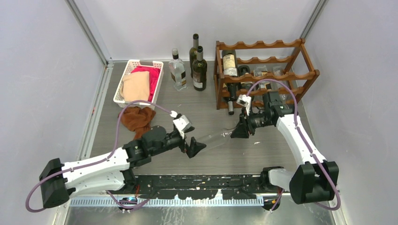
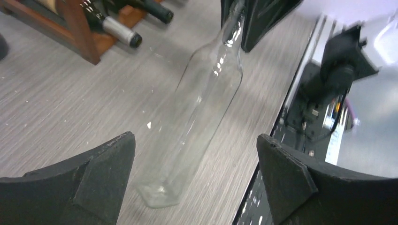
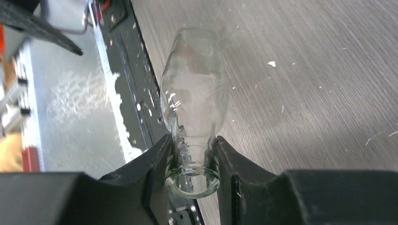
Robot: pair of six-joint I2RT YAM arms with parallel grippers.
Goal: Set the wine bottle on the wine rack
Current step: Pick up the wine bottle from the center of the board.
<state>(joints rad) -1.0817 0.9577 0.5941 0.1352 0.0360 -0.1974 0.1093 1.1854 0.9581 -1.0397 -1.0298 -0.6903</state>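
Observation:
A clear glass wine bottle (image 1: 214,138) lies stretched between my two grippers over the grey table. My right gripper (image 1: 238,131) is shut on its neck just below the open mouth; in the right wrist view both pads press the neck (image 3: 192,139) and the body (image 3: 195,84) points away. My left gripper (image 1: 197,147) is open at the bottle's base. In the left wrist view (image 2: 195,138) its fingers stand wide on either side of the base (image 2: 202,108) without touching it. The reddish-brown wine rack (image 1: 281,61) stands at the back right and holds dark bottles.
Two dark bottles (image 1: 199,70) and a clear one (image 1: 177,70) stand left of the rack. A white slotted basket (image 1: 125,80) with cloths is at the back left, with a brown cloth (image 1: 137,118) in front of it. The rack's lower corner (image 2: 80,28) shows in the left wrist view.

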